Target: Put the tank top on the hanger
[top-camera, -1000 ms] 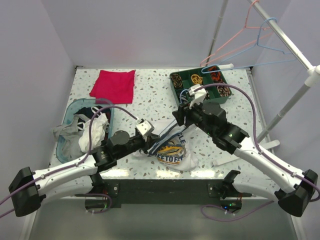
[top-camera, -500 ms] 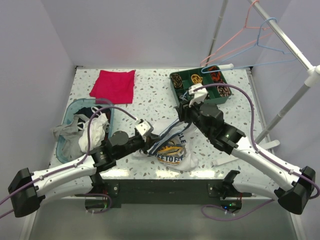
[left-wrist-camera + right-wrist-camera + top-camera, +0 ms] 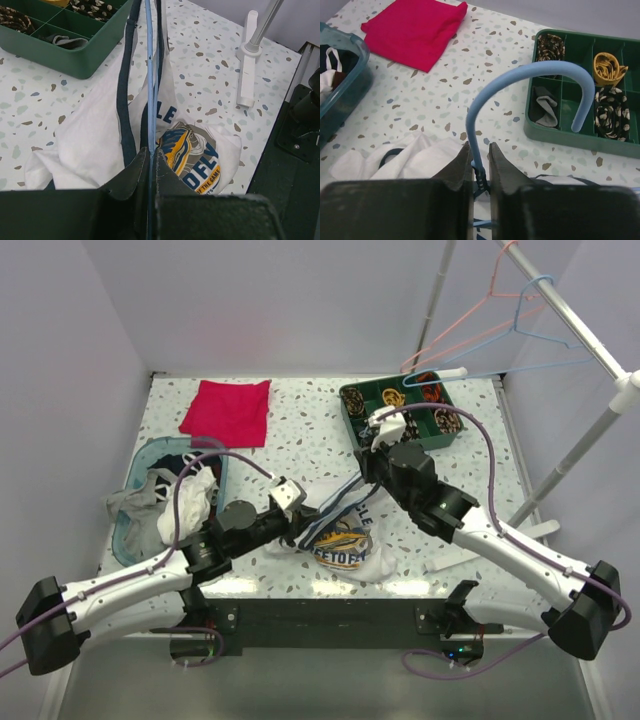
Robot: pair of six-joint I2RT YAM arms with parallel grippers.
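1. I am looking at the thin light-blue wire hanger (image 3: 536, 69), gripped at two places. The white tank top with navy trim (image 3: 90, 135) is bunched around it on the speckled table (image 3: 210, 60), in the middle near the front edge.
2. The left gripper (image 3: 150, 159) is pinching a straight run of the hanger's wire, its jaws pressed together on it. I judge it is steadying the frame so the fabric has something firm to slide along.
3. The right gripper (image 3: 480, 175) is nipping the twisted neck just under the hook, with its jaws drawn in on the wire. The hook is arching free toward the green compartment tray (image 3: 620, 142). Gripping below the hook probably keeps it free for hanging on a rail.
4. In the left wrist view, navy straps are running up beside the wire while the yellow-and-blue graphic is lying face up on the table.
5. I cannot tell whether either shoulder is sitting properly on the hanger, so I am treating the dressing as unfinished.
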